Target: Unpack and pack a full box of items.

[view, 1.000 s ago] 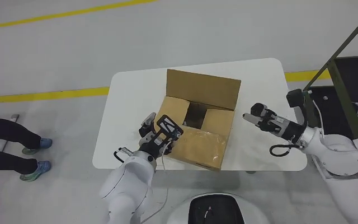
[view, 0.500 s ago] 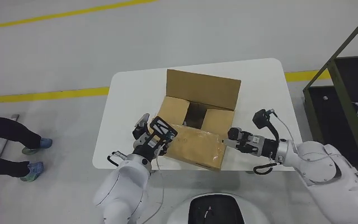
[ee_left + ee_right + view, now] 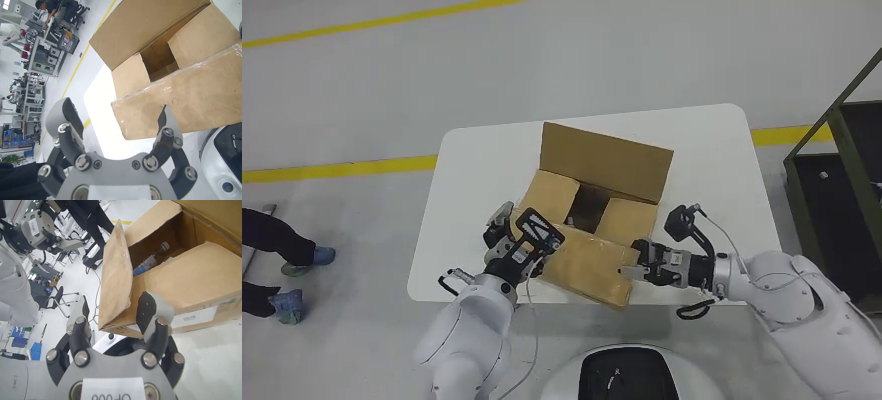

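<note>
A brown cardboard box (image 3: pixel 602 160) stands open in the middle of the white table (image 3: pixel 712 150), its far flap upright. Its taped near flap (image 3: pixel 587 265) hangs out toward the table's front edge. My left gripper (image 3: pixel 525 226) is open at that flap's left corner; in the left wrist view the flap (image 3: pixel 189 106) lies partly between the fingers of the gripper (image 3: pixel 119 115). My right gripper (image 3: pixel 634 270) is open at the flap's right end, with the flap's edge (image 3: pixel 115 285) between the fingers of the gripper (image 3: pixel 113 317). A plastic bottle (image 3: pixel 151 260) lies inside the box.
Bare tabletop lies to the left and right of the box. A dark metal rack (image 3: pixel 842 130) stands off the table's right end. Yellow floor lines (image 3: pixel 332 168) run behind the table.
The right arm has swung in from the table's right side to the near flap's right end. The left gripper has stayed at the flap's left corner, shifting only slightly.
</note>
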